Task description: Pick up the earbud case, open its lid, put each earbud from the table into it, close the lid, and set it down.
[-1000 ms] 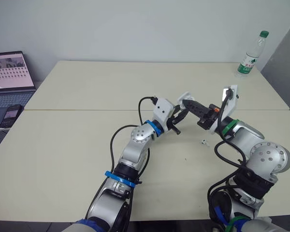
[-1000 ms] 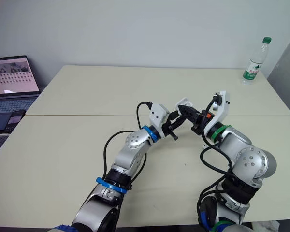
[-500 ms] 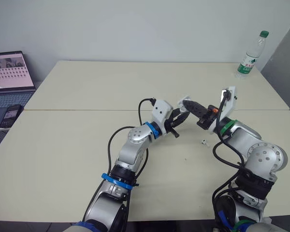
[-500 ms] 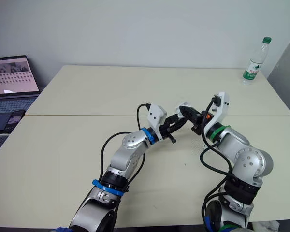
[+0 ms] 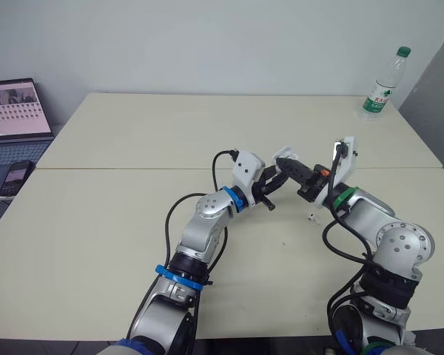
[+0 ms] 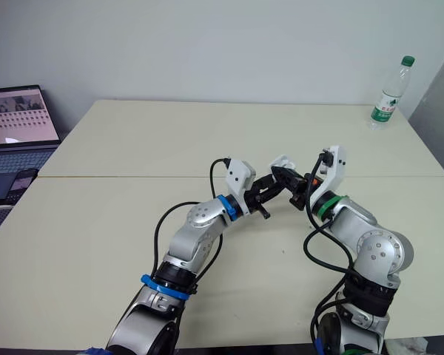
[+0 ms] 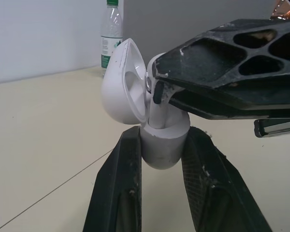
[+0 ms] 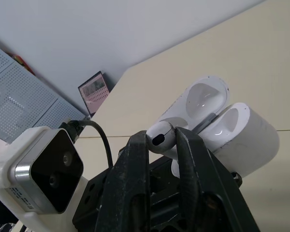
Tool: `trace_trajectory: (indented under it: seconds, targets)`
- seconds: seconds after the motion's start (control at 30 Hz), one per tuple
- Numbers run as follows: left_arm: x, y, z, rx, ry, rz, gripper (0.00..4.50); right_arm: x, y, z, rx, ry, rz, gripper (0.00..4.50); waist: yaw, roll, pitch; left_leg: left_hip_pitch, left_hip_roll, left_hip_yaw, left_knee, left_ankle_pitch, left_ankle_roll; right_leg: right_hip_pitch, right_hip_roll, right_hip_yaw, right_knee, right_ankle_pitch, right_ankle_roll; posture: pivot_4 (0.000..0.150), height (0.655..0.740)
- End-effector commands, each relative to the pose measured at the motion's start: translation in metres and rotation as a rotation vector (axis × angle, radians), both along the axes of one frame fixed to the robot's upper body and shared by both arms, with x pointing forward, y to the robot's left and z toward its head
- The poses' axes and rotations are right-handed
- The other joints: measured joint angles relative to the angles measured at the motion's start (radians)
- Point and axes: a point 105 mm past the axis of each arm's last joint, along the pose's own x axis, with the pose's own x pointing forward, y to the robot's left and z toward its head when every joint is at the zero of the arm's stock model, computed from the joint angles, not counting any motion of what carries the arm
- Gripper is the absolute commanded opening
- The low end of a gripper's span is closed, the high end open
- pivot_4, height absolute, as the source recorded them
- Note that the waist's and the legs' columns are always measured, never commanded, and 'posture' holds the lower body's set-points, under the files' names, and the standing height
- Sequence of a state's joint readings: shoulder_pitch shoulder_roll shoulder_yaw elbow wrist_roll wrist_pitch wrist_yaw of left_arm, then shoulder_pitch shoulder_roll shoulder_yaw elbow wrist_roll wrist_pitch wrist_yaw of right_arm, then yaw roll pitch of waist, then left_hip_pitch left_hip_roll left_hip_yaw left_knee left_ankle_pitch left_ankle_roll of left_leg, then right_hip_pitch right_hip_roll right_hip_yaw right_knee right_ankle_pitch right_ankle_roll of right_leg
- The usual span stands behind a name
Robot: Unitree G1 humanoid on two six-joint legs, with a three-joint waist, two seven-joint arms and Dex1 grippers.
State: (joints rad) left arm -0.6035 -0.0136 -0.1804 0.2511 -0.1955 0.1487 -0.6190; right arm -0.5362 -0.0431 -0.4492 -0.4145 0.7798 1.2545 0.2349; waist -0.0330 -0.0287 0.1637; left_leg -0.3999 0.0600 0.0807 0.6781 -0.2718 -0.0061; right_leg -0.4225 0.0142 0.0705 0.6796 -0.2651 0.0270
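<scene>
Bottle (image 5: 383, 80) label unreadable; left fingers (image 7: 116, 193) grip earbud case (image 7: 164, 145), right fingers (image 8: 135, 179) earbud (image 8: 160, 137).

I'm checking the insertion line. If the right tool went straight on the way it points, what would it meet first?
The open earbud case in the left tool; the earbud in the right tool is at the case's mouth, so contact looks near, though depth is unclear.

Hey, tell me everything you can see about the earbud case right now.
The earbud case is small, white, glossy plastic with rounded edges. Its hinged lid stands open, showing a hollowed inside. The left hand clamps the body between both fingers, holding it off the table. The right hand pinches an earbud whose stem reaches down into the case's opening.
</scene>
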Motion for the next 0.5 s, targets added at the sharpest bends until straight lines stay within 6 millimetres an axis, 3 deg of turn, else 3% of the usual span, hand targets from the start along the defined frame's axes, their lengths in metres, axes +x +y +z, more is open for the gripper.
trace_trajectory:
  seconds: [0.03,0.17,0.4,0.5]
  targets:
    - [-0.006,-0.004,0.025,-0.056,-0.069,-0.02,0.78,-0.002,-0.001,0.004,-0.002,-0.024,0.003,0.42,0.0,0.0,0.0,0.0,0.0,0.0,0.0,0.0,0.0,0.0,0.0,0.0,0.0,0.0,0.0,0.15,0.7362]
    - [-0.006,-0.004,0.024,-0.056,-0.065,-0.019,0.78,-0.004,-0.002,0.008,0.004,-0.049,0.014,1.8,0.0,0.0,0.0,0.0,0.0,0.0,0.0,0.0,0.0,0.0,0.0,0.0,0.0,0.0,0.0,0.15,0.7362]
    - [-0.005,-0.001,0.02,-0.048,-0.053,-0.009,0.78,-0.015,-0.01,0.033,0.026,-0.152,0.053,4.32,0.0,0.0,0.0,-0.001,0.0,0.0,0.0,0.0,0.0,0.0,0.0,0.0,-0.001,0.0,0.0,0.15,0.7362]
    - [-0.004,0.002,0.019,-0.046,-0.045,-0.001,0.78,-0.017,-0.019,0.042,0.019,-0.18,0.05,4.47,0.0,0.0,0.0,-0.001,0.0,0.0,-0.001,0.0,0.0,0.0,0.0,0.0,-0.001,0.0,0.0,0.15,0.7362]
